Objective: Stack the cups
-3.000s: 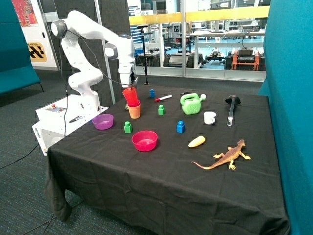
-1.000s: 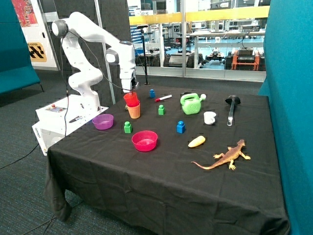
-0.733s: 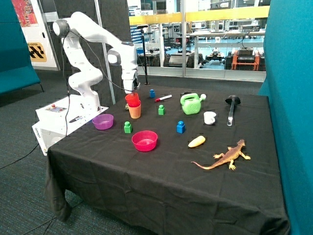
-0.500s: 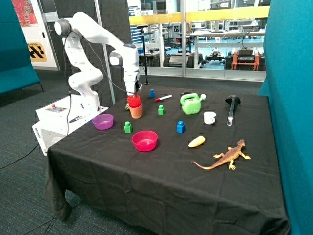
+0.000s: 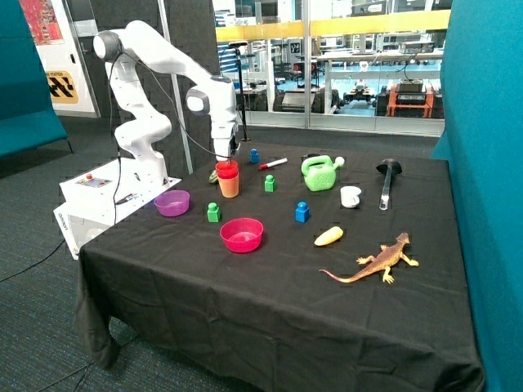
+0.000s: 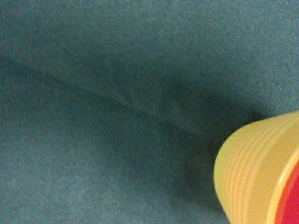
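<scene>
A red-orange cup (image 5: pixel 227 168) sits nested in the yellow-orange cup (image 5: pixel 228 185) near the table's back edge, on the robot's side, with only its rim showing. My gripper (image 5: pixel 228 158) stands straight above the pair, down at the red cup's rim and shut on it. In the wrist view the ribbed wall of the yellow cup (image 6: pixel 252 172) fills one corner, with a sliver of the red cup (image 6: pixel 290 205) beside it, over the dark cloth. No fingers show there.
Round the stack stand a purple bowl (image 5: pixel 172 202), a pink bowl (image 5: pixel 242 234), green blocks (image 5: pixel 213 212) (image 5: pixel 269 183) and blue blocks (image 5: pixel 302 211) (image 5: pixel 254 155). Further off are a marker (image 5: pixel 273 163), a green watering can (image 5: pixel 320 173), a white mug (image 5: pixel 350 197) and a toy lizard (image 5: pixel 380 261).
The gripper has come down and shifted slightly towards the watering can, pushing the red cup from tilted and high to upright and deep inside the yellow-orange cup.
</scene>
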{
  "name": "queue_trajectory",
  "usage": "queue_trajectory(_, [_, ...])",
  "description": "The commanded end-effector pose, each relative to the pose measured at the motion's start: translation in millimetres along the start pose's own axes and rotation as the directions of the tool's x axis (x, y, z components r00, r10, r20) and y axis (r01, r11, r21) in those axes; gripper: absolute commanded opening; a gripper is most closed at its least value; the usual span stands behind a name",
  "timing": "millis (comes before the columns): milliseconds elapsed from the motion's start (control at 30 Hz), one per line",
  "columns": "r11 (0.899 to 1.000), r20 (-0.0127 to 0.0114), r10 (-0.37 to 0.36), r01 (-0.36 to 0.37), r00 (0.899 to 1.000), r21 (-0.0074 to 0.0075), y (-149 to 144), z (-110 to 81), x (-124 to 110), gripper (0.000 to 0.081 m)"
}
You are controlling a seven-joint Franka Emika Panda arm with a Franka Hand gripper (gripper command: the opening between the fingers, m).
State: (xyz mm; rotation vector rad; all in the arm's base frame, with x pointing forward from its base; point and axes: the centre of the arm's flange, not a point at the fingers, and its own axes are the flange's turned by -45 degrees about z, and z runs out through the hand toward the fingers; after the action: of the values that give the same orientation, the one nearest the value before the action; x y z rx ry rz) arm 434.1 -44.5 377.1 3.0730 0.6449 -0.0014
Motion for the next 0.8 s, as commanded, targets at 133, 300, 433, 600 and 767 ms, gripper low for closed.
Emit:
queue_trajectory(133, [1.000,-0.0012,-0.015,0.015,1.000,0.0014,-0.8,-0.9,2.0,0.0693])
queue_trajectory(300, [1.000,-0.0012,-0.016,0.016,1.000,0.0014,-0.7,-0.9,0.3,0.0738])
queue_trajectory(433, [1.000,-0.0012,-0.017,0.017,1.000,0.0014,-0.3,-0.6,-0.6,0.0755])
queue_trajectory(600, [1.000,-0.0012,-0.016,0.016,1.000,0.0014,-0.2,-1.3,-1.1,0.0743])
queue_trajectory(767, [1.000,-0.0012,-0.016,0.016,1.000,0.0014,0.4,-3.0,-1.3,0.0730])
